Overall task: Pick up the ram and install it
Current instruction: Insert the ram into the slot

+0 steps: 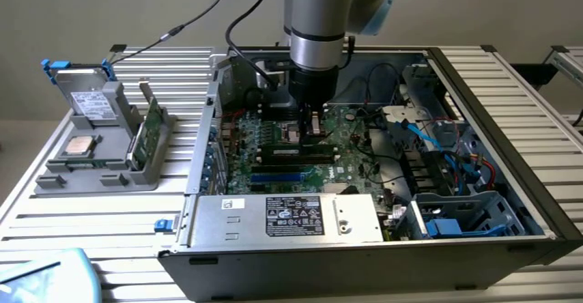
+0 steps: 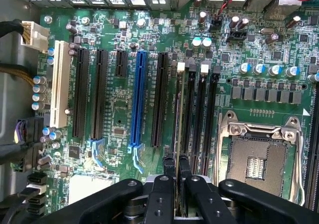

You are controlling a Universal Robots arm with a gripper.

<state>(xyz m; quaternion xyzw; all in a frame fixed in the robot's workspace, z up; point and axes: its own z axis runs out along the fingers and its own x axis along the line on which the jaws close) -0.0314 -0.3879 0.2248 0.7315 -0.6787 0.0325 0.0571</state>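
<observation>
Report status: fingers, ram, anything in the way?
Fingers shut on ram stick. Stick edge-on along black memory slots, beside empty CPU socket. No obstruction seen there.

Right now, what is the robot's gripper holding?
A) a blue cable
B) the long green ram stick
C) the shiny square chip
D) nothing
B: the gripper is shut on the ram, which is seen edge-on between its fingers, over the black memory slots.

Green motherboard (image 2: 119, 109), one blue slot (image 2: 139, 99), one white slot (image 2: 61, 84), black tool (image 2: 177, 167), green ram (image 2: 179, 109), silver striped tabletop (image 1: 91, 207).
</observation>
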